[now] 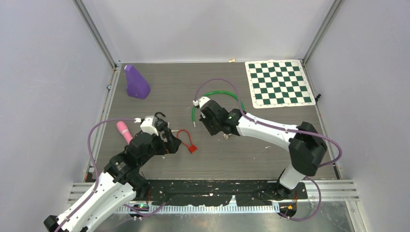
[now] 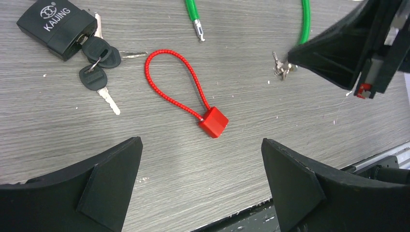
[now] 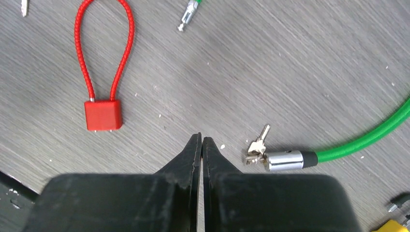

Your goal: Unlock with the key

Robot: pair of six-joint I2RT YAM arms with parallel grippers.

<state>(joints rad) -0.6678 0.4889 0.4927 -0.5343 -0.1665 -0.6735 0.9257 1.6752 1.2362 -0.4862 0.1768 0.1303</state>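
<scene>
A green cable lock [image 3: 362, 140] ends in a silver cylinder [image 3: 285, 160] with a small bunch of keys [image 3: 256, 147] stuck in its face. Its free pin end [image 3: 186, 21] lies apart on the table. My right gripper [image 3: 201, 140] is shut with nothing between its fingers, its tip just left of the keys and not touching them. In the top view the right gripper [image 1: 221, 131] sits beside the keys [image 1: 225, 137]. My left gripper [image 2: 200, 142] stands wide open above the table, just short of a red cable padlock [image 2: 214, 122].
A black padlock [image 2: 55, 26] with black-headed keys [image 2: 99, 63] lies left of the red one. A purple cone-like object [image 1: 137, 83] stands at the back left, a chessboard mat [image 1: 278, 83] at the back right and a pink object [image 1: 124, 130] by the left arm.
</scene>
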